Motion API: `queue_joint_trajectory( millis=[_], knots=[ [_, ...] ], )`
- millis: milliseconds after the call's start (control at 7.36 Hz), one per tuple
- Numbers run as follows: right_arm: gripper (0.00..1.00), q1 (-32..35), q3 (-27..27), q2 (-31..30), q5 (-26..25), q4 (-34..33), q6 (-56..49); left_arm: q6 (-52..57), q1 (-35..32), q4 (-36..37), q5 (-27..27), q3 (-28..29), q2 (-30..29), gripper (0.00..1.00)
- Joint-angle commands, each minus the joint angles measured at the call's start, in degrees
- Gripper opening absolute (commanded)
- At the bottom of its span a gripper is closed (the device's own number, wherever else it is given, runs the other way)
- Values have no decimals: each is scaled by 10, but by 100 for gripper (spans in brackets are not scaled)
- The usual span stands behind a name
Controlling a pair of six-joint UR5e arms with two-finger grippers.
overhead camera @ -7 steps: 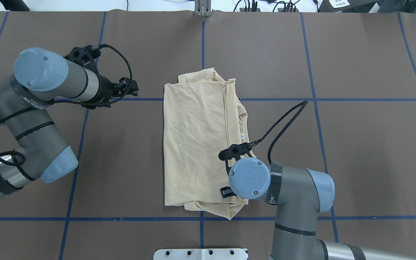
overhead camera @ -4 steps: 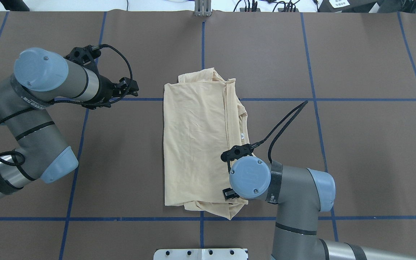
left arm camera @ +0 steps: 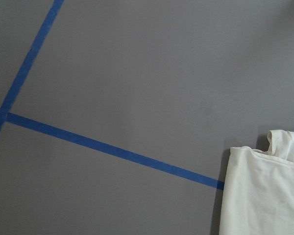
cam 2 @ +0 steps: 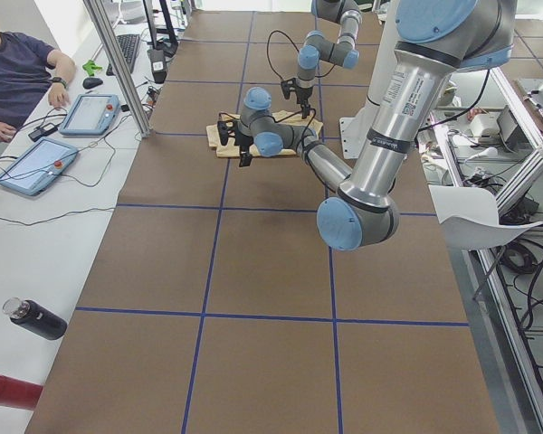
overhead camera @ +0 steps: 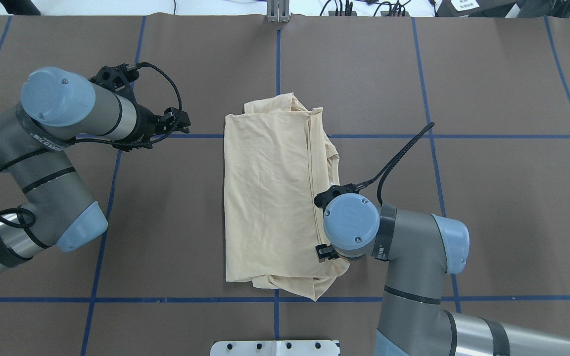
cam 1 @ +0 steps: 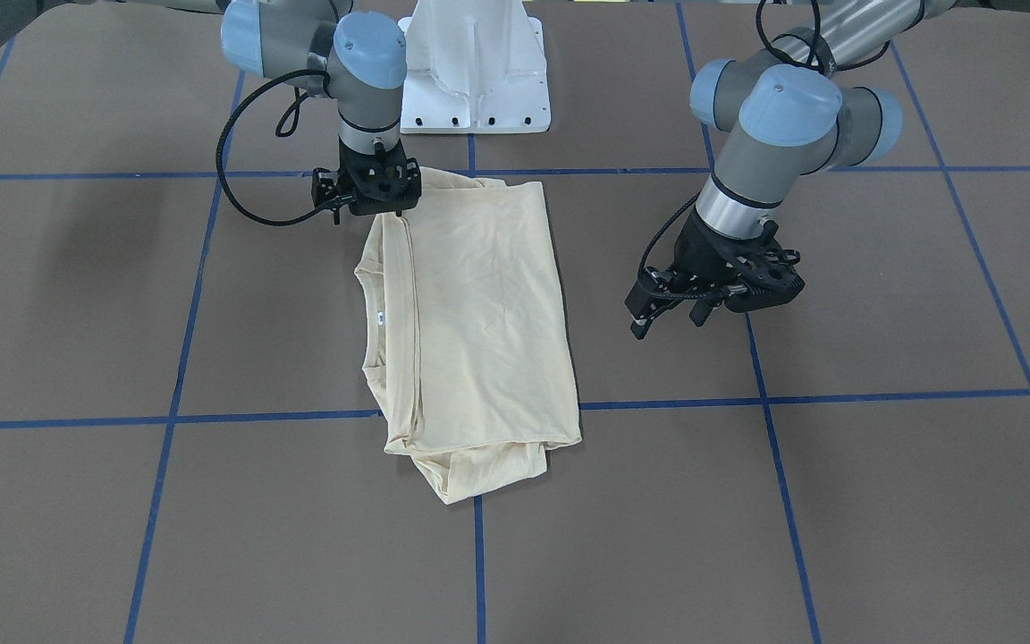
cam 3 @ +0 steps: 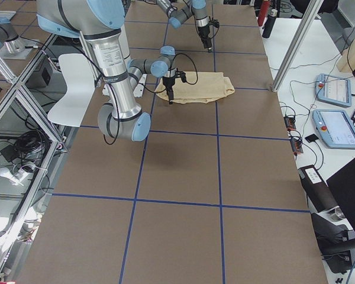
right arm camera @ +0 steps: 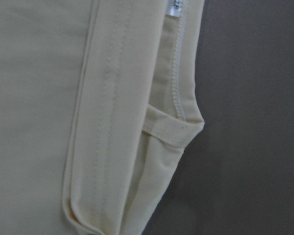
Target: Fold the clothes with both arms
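Observation:
The cream-yellow T-shirt (overhead camera: 265,198) lies folded into a long rectangle at the table's middle, print hidden. Its collar and small white label (cam 1: 380,315) lie along the edge on my right arm's side. It also shows in the front view (cam 1: 479,304), the left wrist view (left arm camera: 264,196) and the right wrist view (right arm camera: 39,98). My right gripper (cam 1: 370,213) hangs over the shirt's near corner on my right arm's side, its jaws apart and empty; in the overhead view its wrist covers it. My left gripper (cam 1: 671,317) hovers over bare table beside the shirt, open and empty, and also shows in the overhead view (overhead camera: 182,122).
The brown table cover carries a grid of blue tape lines (overhead camera: 379,136). The white pedestal base (cam 1: 475,80) stands at the robot's edge. On the operators' side are a seated person (cam 2: 18,72), tablets (cam 2: 90,113) and a black bottle (cam 2: 36,318).
My right wrist has shifted toward my right and a little farther from the robot's base, along the shirt's collar edge. The left arm has barely moved. The shirt lies as before.

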Motion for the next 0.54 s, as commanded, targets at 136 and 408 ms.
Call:
queue_joint_trajectory(
  millis=[136, 408],
  knots=[
    [100, 27, 39, -41, 14, -7, -15, 0, 1, 0, 0, 0, 0, 100],
    [100, 29, 53, -29, 6, 18, -15, 0, 0, 1, -1, -5, 0, 100]
  ],
)
